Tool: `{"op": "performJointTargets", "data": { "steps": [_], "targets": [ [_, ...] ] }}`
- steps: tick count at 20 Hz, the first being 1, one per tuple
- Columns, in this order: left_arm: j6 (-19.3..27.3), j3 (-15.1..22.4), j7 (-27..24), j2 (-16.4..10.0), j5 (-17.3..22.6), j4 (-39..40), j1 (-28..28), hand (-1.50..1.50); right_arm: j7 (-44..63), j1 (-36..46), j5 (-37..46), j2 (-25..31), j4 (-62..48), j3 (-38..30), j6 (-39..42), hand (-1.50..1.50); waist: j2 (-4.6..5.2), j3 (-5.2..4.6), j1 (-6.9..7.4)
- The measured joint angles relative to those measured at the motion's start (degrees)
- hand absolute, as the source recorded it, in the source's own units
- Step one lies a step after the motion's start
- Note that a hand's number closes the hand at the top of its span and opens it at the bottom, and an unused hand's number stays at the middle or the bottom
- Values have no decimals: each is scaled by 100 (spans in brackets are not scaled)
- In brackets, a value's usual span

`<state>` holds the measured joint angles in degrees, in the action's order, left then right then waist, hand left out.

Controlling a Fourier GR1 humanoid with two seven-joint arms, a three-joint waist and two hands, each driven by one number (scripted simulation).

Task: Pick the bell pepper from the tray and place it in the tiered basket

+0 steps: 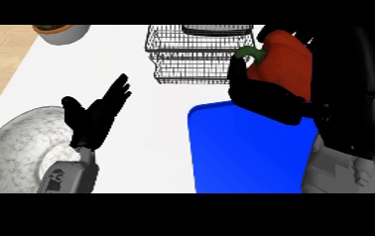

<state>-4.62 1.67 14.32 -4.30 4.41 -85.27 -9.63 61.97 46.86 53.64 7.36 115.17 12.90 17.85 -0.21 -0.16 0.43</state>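
1. The white counter top (164, 131) lies bare between the flat blue rectangular tray (242, 150) at near right and the grey marbled round plate (29, 136) at near left.
2. The black left hand (95, 118), fingers straight, stands in the left part of that gap, by the plate's right rim.
3. The black wire tiered basket (198, 56) blocks the far middle. Bare counter runs left of it to a grey plant pot (62, 33).
4. The black right hand (267, 98), curled round the red bell pepper (289, 61), fills the space just right of the basket.

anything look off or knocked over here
Nothing stands out. The right hand holds the pepper up past the tray's far edge, beside the basket, which stands upright. Nothing is spilled.
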Motion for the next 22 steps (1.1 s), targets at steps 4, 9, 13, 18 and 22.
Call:
{"op": "performJointTargets", "data": {
  "steps": [4, 9, 13, 18, 22],
  "targets": [
    [33, 39, -10, 57, -39, 31, -18, 0, -83, 790, -29, -221, -982, -529, 49, 150, 16, 4, 30],
    [32, 19, -71, 93, -37, 129, -128, 0, -345, 1546, 149, -352, -2403, -1090, -253, 150, 42, 7, 70],
    [8, 8, -64, 72, -38, 121, -146, 0, -684, 1888, 330, -479, -3601, -1346, -972, 150, 56, 11, 95],
    [-66, -33, -1, 18, 13, 94, -197, 0, -1285, 2257, 323, -589, -5038, -1666, -1974, 150, 73, 11, 134],
    [-70, -4, 92, 51, 30, 45, -194, 0, -1615, 2520, 215, -679, -6072, -1853, -2734, 150, 75, 11, 149]
  ]
}}
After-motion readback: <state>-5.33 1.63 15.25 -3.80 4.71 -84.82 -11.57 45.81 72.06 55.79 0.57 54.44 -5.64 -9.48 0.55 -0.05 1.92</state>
